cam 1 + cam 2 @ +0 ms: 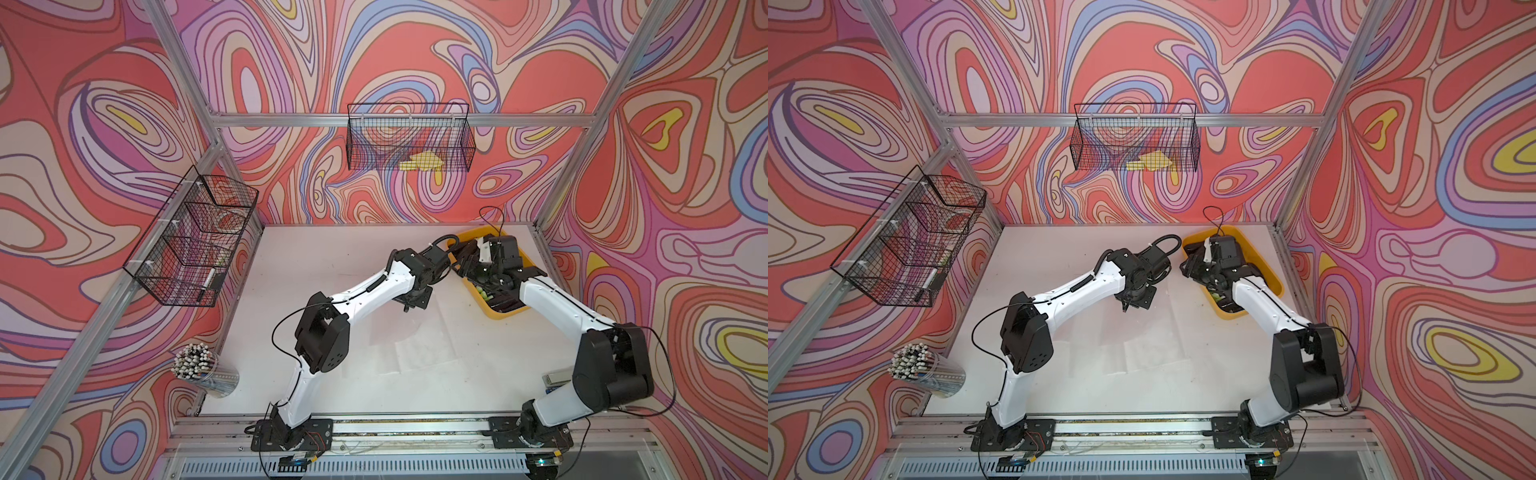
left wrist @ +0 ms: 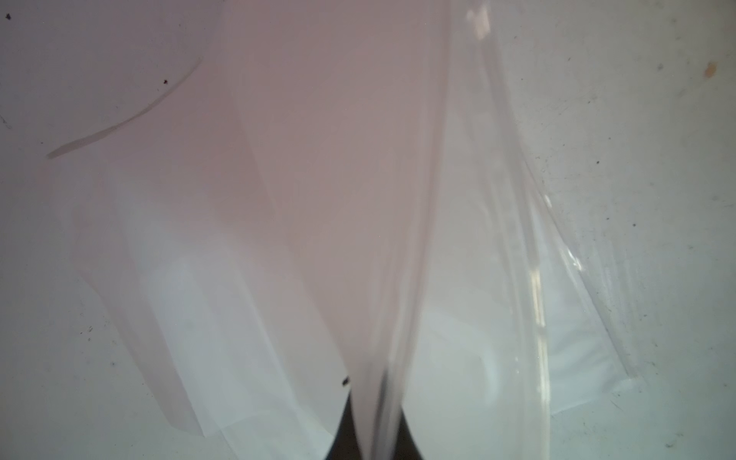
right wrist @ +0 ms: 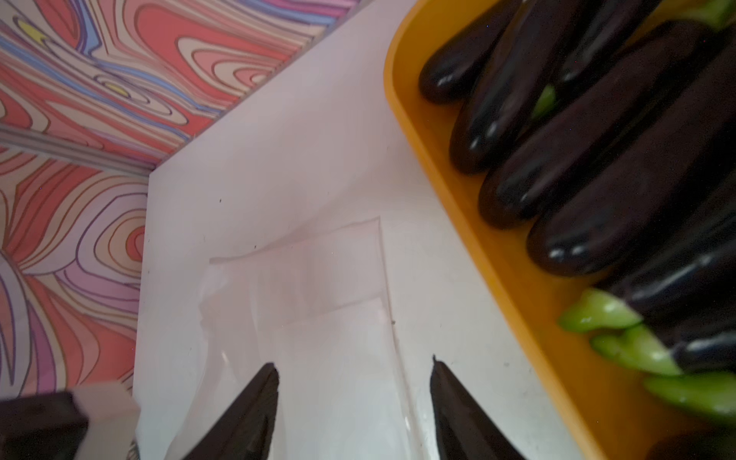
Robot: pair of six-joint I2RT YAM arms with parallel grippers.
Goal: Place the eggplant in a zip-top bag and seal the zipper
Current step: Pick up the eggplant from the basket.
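Left claw (image 2: pixel 376 442): clamped on zip-top bag (image 2: pixel 398 199) | right claw (image 3: pixel 354 398): parted, empty | eggplants (image 3: pixel 597 159): in tray (image 3: pixel 498 278), none bagged | insertion, sealing pending

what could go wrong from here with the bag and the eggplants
The left gripper pinches the clear bag by one thin edge; the film might slip out. The eggplants lie packed tightly in the yellow tray, so the open right gripper may nudge neighbours or grab two.
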